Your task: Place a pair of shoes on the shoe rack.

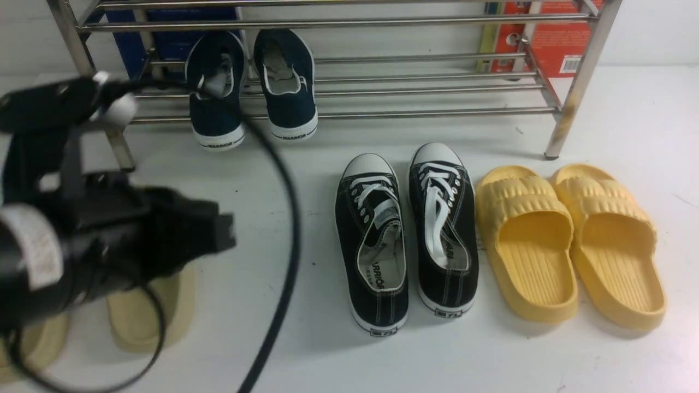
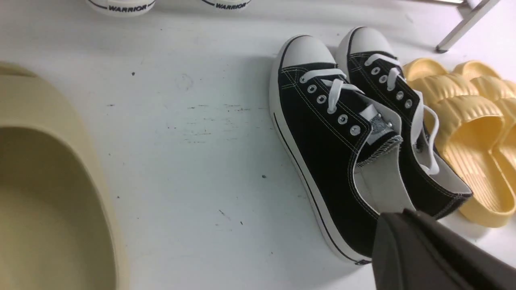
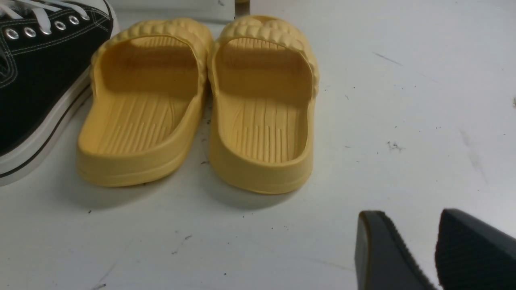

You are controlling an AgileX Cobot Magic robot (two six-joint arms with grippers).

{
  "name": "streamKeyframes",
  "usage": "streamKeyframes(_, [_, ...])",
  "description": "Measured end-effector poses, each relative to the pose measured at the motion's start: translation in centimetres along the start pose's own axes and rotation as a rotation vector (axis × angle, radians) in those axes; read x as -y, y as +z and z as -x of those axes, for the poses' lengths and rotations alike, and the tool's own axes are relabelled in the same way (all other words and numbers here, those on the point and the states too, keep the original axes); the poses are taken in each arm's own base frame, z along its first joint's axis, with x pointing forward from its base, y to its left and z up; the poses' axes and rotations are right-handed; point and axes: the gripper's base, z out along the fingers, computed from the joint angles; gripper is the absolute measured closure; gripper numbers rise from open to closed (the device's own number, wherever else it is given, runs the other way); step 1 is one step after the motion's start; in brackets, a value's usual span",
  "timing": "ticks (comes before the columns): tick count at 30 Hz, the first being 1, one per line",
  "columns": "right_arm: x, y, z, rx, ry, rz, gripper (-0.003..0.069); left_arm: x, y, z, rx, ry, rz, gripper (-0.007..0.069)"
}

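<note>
Navy slip-on shoes [image 1: 290,112] are what matters here. Nearest, the left gripper [image 2: 399,217] is clenched on nothing, while the right gripper [image 3: 412,214] is released, its fingers apart. Beyond, the black lace-ups [image 1: 377,305] and yellow slides [image 1: 538,262] stand on the table [image 1: 491,360]. Farther off, the slip-ons rest side by side on the lower tubes of the shoe rack [image 1: 437,114], toes jutting out in front. Placing looks done. If either needs straightening, expect light, soft canvas that dents; pinch the firmer heel wall near the rubber sole, since smooth tubes might let it slide.
</note>
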Motion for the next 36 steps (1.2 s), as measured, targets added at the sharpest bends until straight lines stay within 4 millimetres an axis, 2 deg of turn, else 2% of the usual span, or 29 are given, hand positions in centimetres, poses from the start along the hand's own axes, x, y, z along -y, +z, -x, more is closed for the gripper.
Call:
streamKeyframes(1, [0.0,0.0,0.0,0.000,0.000,0.000,0.0413,0.0,0.0,0.0,0.005,-0.001,-0.004,0.0638])
streamKeyframes(3, [0.0,0.0,0.0,0.000,0.000,0.000,0.0413,-1.2,-1.2,-2.6,0.062,-0.006,-0.046,0.0638])
streamKeyframes(5, [0.0,0.0,0.0,0.000,0.000,0.000,0.0413,-1.8,-1.6,-3.9,0.089,-0.004,-0.066,0.0638])
streamKeyframes(11, [0.0,0.0,0.0,0.000,0.000,0.000,0.0413,-3.3,-2.7,-6.7,0.121,0.005,-0.083,0.0638])
streamKeyframes(18, [0.0,0.0,0.0,0.000,0.000,0.000,0.0413,-4.0,-2.6,-7.9,0.094,0.032,-0.055,0.0638])
streamKeyframes(26, [0.0,0.0,0.0,0.000,0.000,0.000,0.0413,-4.3,-2.8,-8.1,0.101,0.072,-0.035,0.0638])
streamKeyframes(33, [0.0,0.0,0.0,0.000,0.000,0.000,0.0413,-6.8,-5.4,-9.4,0.343,0.079,0.129,0.0638])
streamKeyframes(36, [0.0,0.0,0.0,0.000,0.000,0.000,0.0413,-8.1,-5.8,-11.3,0.442,0.044,0.235,0.0638])
